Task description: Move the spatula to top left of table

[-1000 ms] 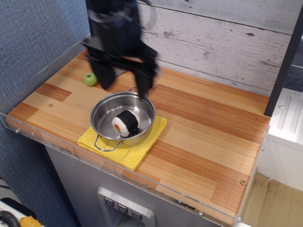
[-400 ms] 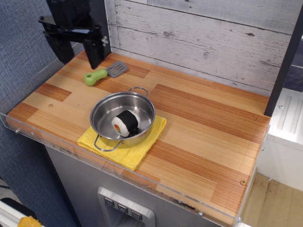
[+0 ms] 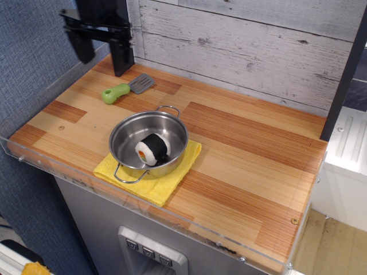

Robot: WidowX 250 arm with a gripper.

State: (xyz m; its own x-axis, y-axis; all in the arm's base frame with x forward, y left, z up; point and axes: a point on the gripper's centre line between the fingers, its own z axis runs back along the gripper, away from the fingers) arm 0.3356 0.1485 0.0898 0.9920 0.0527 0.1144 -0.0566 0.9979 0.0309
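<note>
Spatula (image 3: 127, 89) lying free at the bench's (image 3: 246, 143) top-left; gripper (image 3: 103, 56) above it, jaws apart and empty. The grasp appears still to come, so lowering onto the spatula seems next.

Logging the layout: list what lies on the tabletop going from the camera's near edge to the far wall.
Yellow cloth → steel two-handled pot holding a black-and-white sushi roll → small spatula with lime-green handle and grey slotted blade → black open gripper raised above the wooden butcher-block table.
</note>
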